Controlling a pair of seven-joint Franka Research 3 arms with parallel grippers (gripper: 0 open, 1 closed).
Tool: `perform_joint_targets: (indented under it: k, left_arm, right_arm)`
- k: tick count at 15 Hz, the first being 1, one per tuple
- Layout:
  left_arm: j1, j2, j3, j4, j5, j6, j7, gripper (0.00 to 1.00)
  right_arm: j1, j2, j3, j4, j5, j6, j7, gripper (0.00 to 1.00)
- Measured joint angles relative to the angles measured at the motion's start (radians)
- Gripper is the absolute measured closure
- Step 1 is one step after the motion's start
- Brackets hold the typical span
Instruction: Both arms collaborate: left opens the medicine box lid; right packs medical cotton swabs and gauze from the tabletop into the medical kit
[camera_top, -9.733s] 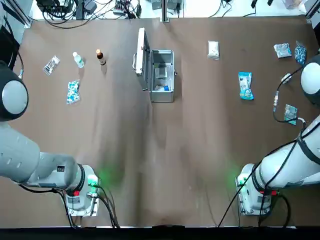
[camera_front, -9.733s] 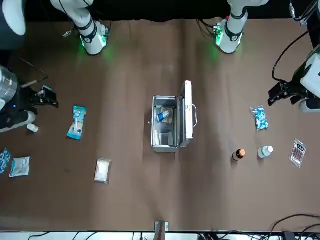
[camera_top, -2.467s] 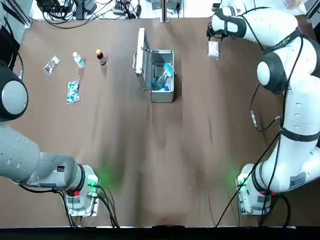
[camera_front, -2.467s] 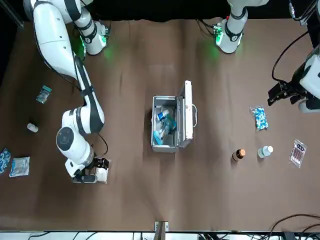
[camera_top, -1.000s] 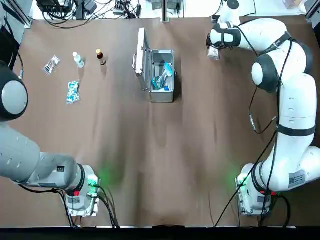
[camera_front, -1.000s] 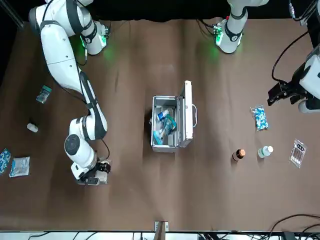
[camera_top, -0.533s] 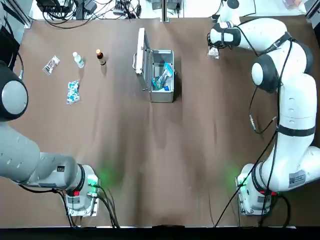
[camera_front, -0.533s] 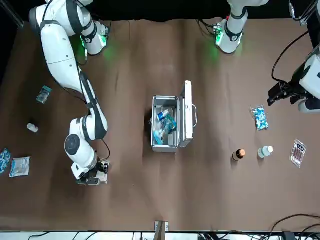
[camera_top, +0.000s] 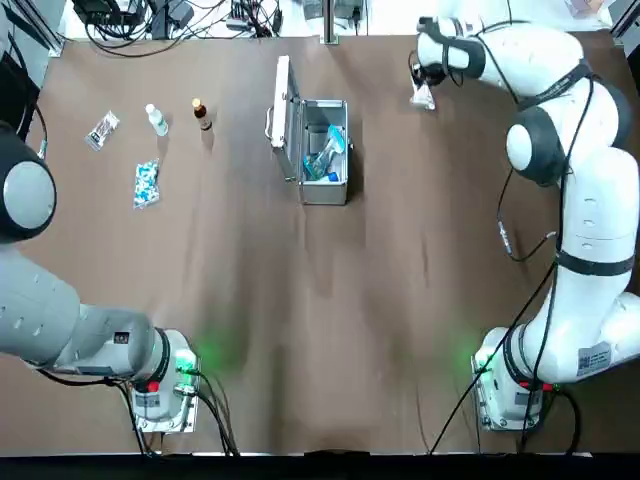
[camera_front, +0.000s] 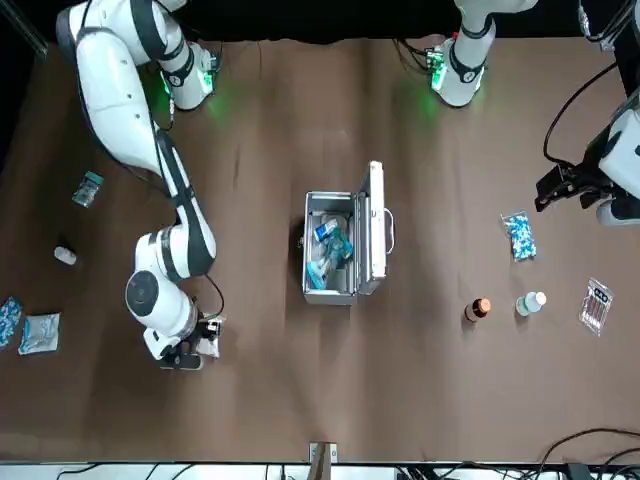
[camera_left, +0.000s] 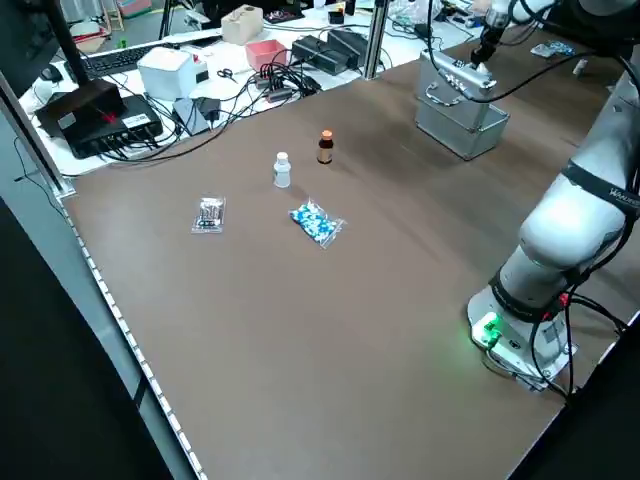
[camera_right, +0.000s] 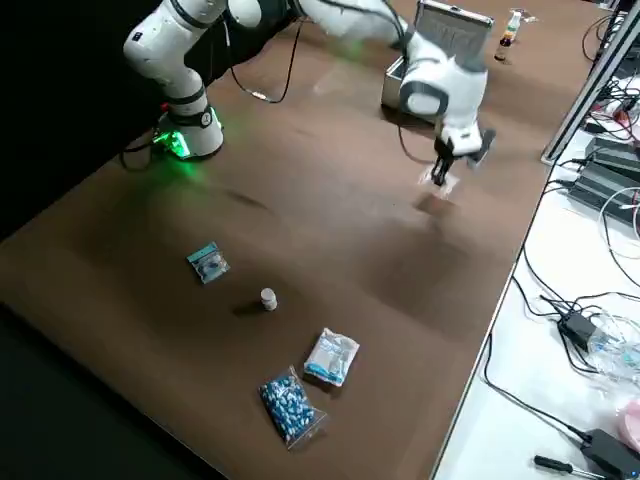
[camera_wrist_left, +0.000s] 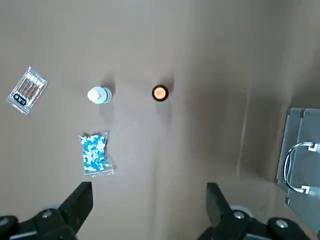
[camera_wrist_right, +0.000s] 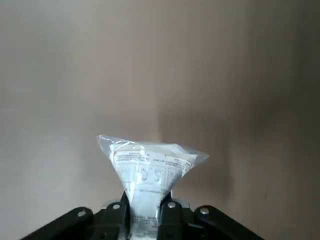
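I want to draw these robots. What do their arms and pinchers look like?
Both arms are chunky, glossy white tubes with rounded grey-white joints. Each base glows green and trails black cables. The right gripper and the left gripper are black, each with two short fingers on a black bar.

The kit (camera_top: 325, 150) is silver, the swabs (camera_top: 327, 152) teal, the gauze (camera_wrist_right: 148, 170) semi-clear white with dark print, the table (camera_top: 330, 300) brown, one packet (camera_wrist_left: 95, 152) blue-and-white speckled.

brown worktop (camera_top: 300, 300), amber bottle (camera_top: 201, 113), clear bottle (camera_top: 156, 119), speckled pill packet (camera_top: 146, 183), small clear packet (camera_top: 102, 130), cables (camera_top: 150, 15) beyond far edge
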Motion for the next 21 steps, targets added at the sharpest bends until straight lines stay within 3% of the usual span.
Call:
perform_joint_targets:
  k: [4, 10, 15, 21]
  left_arm:
    - [0.0, 0.0, 0.0, 0.0, 0.0, 0.0, 0.0, 0.0]
    - [0.0, 0.0, 0.0, 0.0, 0.0, 0.0, 0.0, 0.0]
    - [-0.002, 0.0, 0.0, 0.0, 0.0, 0.0, 0.0, 0.0]
    - [-0.003, 0.0, 0.0, -0.001, 0.0, 0.0, 0.0, 0.0]
  right_arm:
    - [0.007, -0.099, 0.113, 0.067, 0.001, -0.178, 0.148, 0.78]
    - [0.026, -0.133, 0.331, 0.077, 0.001, -0.18, 0.39, 0.78]
    - [0.145, -0.109, 0.353, 0.073, 0.001, -0.127, 0.47, 0.78]
    - [0.198, -0.051, 0.352, 0.069, 0.001, -0.1, 0.486, 0.72]
